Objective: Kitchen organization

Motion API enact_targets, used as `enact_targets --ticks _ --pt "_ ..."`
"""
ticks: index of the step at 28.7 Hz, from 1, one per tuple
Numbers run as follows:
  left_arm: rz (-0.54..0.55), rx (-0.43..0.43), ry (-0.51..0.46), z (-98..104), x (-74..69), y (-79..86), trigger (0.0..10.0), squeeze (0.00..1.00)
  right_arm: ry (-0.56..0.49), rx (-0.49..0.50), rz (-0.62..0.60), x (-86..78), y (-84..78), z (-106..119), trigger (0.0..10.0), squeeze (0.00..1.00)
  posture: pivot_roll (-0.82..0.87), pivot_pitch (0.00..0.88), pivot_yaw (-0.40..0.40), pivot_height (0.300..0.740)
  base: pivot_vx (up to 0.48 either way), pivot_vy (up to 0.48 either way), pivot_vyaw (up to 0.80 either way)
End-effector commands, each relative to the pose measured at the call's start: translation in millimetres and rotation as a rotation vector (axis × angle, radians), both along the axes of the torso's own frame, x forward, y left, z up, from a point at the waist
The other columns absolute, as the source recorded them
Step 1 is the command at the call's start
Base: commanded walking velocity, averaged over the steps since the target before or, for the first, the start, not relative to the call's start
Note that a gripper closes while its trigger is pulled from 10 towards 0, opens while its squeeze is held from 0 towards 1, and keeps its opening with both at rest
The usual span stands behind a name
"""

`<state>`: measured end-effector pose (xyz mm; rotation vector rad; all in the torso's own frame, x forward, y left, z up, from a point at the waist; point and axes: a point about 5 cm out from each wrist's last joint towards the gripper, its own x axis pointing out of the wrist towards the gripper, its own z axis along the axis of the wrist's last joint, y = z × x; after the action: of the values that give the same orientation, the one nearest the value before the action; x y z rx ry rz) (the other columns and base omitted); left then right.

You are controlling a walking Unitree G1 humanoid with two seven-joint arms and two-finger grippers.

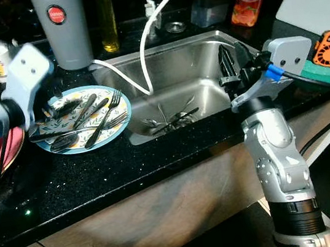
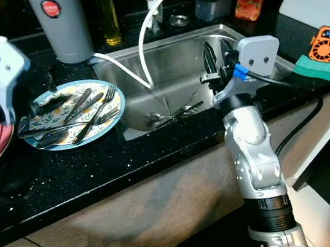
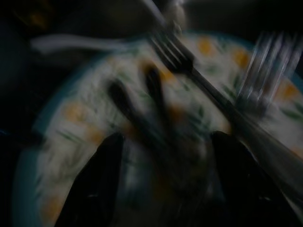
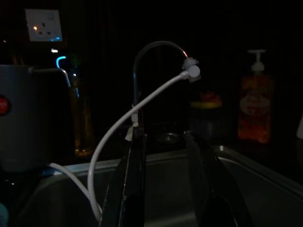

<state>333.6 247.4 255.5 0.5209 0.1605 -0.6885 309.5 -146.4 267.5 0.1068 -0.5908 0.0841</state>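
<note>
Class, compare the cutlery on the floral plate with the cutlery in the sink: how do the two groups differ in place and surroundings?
The cutlery on the floral plate lies on the counter; the cutlery in the sink lies low in the steel basin. The plate group is beneath the left gripper, whose open fingers frame it; the sink group has the right gripper hovering above the basin. Both groups lie flat in loose, crossed piles and include forks.

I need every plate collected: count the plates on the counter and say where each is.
2 that I can make out. A floral plate with a blue rim, loaded with cutlery, sits left of the sink. A red plate lies further left, mostly behind the left arm. Others may be hidden there.
</note>
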Motion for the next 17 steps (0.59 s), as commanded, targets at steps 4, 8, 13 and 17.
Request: enact_targets --ticks 4,8,13,17 --pt "-0.058 0.012 0.086 -15 -7.1 -15.5 10.0 0.0 0.001 0.001 -0.006 -1.2 -0.8 -2 10.0 0.0 0.09 0.077 -0.025 0.74 0.0 0.0 0.0" --pt "-0.043 0.076 0.123 -32 -8.1 -17.3 10.0 0.0 0.0 0.003 -0.009 -2.0 -1.3 -1 10.0 0.0 0.09 0.083 -0.024 0.74 0.0 0.0 0.0" --pt "0.066 0.167 0.157 -46 -4.4 -10.2 7.8 0.0 0.001 0.003 -0.008 -1.8 -0.6 -1 10.0 0.0 0.09 0.083 -0.024 0.74 0.0 0.0 0.0" --pt "0.112 0.146 0.166 -44 -3.1 -10.9 0.0 0.0 0.0 0.003 -0.01 -1.9 -1.0 -1 10.0 0.0 0.08 0.084 -0.025 0.74 0.0 0.0 0.0"
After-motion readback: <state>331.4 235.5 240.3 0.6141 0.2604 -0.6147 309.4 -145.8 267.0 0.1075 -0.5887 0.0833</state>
